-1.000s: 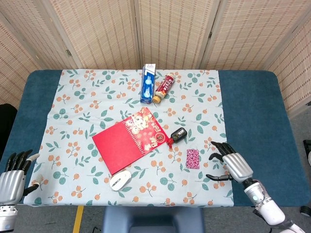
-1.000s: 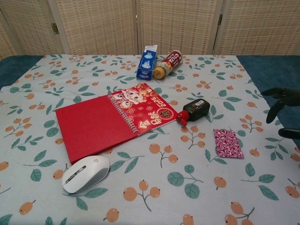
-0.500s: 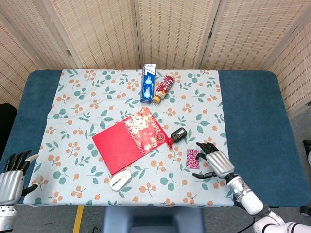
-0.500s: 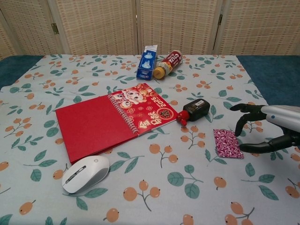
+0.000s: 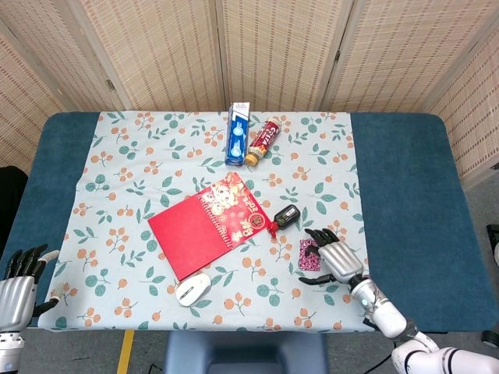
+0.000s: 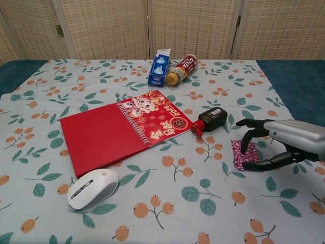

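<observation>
1. Your right hand (image 6: 284,145) is poised over the small pink patterned packet (image 6: 244,154), fingers (image 6: 250,136) arched apart above its far edge and the thumb low at its near corner. It looks like the reach-and-close step of a pickup; nothing is held yet.
2. The packet lies flat on the tabletop (image 5: 405,187), just to the robot's right of the black bottle and slightly nearer you.
3. Judging from this, the next move calls for lowering the fingers to the cloth and pinching an edge. The packet is thin, flat and probably slippery foil, so you may have to slide or tip it for purchase.
4. The floral cloth (image 5: 140,148) looks soft and may bunch under the fingertips.
5. Elsewhere on the table sit a red spiral notebook (image 6: 122,129) with stiff glossy covers, a rounded white mouse (image 6: 92,188), a blue carton (image 6: 158,67) and a red cylindrical tube (image 6: 182,69).
6. Your left hand (image 5: 19,288) hangs open off the tabletop's near corner, fingers spread, well apart from the bottle.
</observation>
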You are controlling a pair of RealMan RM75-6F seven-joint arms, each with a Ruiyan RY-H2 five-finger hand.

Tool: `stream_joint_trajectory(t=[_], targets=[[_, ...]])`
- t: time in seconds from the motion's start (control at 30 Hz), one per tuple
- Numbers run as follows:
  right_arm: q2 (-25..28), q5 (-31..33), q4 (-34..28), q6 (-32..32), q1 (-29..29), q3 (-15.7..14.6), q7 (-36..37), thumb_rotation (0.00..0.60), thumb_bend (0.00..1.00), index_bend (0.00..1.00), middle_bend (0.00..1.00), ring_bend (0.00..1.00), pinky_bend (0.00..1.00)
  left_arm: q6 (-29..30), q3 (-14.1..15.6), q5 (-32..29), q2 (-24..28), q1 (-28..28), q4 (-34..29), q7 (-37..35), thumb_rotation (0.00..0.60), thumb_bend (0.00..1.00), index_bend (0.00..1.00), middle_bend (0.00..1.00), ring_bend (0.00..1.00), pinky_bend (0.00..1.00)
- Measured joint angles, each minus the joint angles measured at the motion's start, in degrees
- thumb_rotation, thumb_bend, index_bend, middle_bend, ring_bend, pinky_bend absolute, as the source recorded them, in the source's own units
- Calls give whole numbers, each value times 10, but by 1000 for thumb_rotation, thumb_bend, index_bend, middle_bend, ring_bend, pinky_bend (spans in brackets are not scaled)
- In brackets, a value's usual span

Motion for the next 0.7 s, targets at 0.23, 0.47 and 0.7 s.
stream_joint_trajectory(t=[0.23,0.47,0.7], targets=[[-16,4,16,-6,11,1,3,177,206,344,52,0,0,0,0,-1,0,2,3,-3,600,434,244,134,122,0],[-18,10,24,-7,12,-4,-2,176,205,344,52,0,0,-1,1,-2,-1,3,5,-3,600,434,246,135,122,0],[-16,15,30,-6,10,-11,-2,176,205,344,52,0,0,-1,1,0,-1,3,3,-1,600,434,249,135,122,0]])
